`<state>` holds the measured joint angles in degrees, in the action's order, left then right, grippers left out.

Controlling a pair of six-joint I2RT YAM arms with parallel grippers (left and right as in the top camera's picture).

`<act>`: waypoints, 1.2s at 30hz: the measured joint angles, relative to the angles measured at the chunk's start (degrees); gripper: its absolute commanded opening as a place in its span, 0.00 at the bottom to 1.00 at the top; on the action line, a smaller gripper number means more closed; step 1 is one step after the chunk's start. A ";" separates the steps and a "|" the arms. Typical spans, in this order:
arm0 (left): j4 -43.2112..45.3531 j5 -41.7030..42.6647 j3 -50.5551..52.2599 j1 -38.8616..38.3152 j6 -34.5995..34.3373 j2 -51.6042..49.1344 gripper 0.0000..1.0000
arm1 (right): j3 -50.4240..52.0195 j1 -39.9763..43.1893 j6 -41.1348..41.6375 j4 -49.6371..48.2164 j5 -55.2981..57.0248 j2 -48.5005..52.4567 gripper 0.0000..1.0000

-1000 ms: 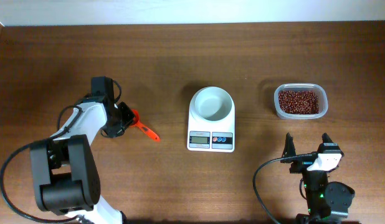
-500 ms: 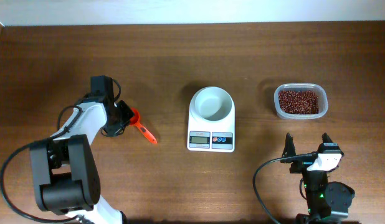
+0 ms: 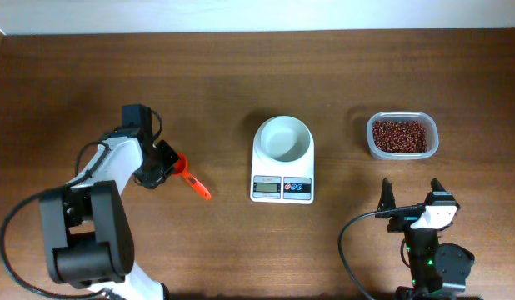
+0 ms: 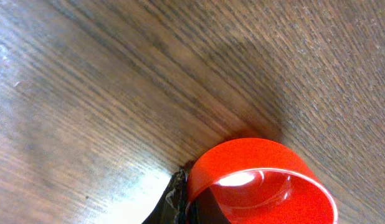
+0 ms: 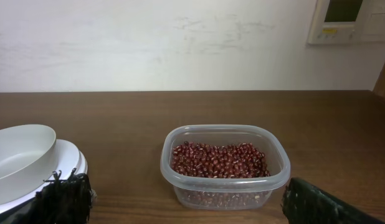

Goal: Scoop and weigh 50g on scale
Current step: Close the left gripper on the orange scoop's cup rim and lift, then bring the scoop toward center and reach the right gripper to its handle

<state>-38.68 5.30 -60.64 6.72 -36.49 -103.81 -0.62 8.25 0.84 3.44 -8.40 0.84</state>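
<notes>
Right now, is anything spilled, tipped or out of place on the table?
Nothing stands out. The red beans all sit inside the clear tub, none on the table. The white bowl sits squarely on the scale and is empty. The left tool is closed on the orange scoop at its cup end.

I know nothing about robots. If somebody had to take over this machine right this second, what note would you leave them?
The left pincer is shut on the cup end of the red scoop, left of the scale. I cannot tell whether the scoop is off the table.
The right pincer is open and empty, at the near edge, in front of the tub of red beans.
The scale sits mid-table and its white bowl is empty. The tub stands to its right.
Done: the scoop is gripped.
Left: scoop beans from the tub and tip them into the bowl up to the target weight.
</notes>
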 measured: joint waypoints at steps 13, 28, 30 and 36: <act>-17.51 -0.72 -0.07 0.04 -22.03 15.43 0.00 | 0.00 0.00 0.04 0.00 0.00 0.02 0.99; -22.84 1.38 -0.07 0.04 -19.89 15.69 0.00 | 0.00 0.00 0.02 0.00 0.00 0.00 0.99; -23.26 1.62 -0.04 0.04 -18.84 18.38 0.00 | 0.00 0.00 0.02 0.00 0.00 0.00 0.99; -24.57 1.55 0.00 0.04 -18.25 35.56 0.00 | 0.00 0.00 0.00 0.00 0.00 0.00 0.99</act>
<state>-63.24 6.85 -60.64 6.76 -54.74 -68.25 -0.62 8.25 0.84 3.44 -8.40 0.84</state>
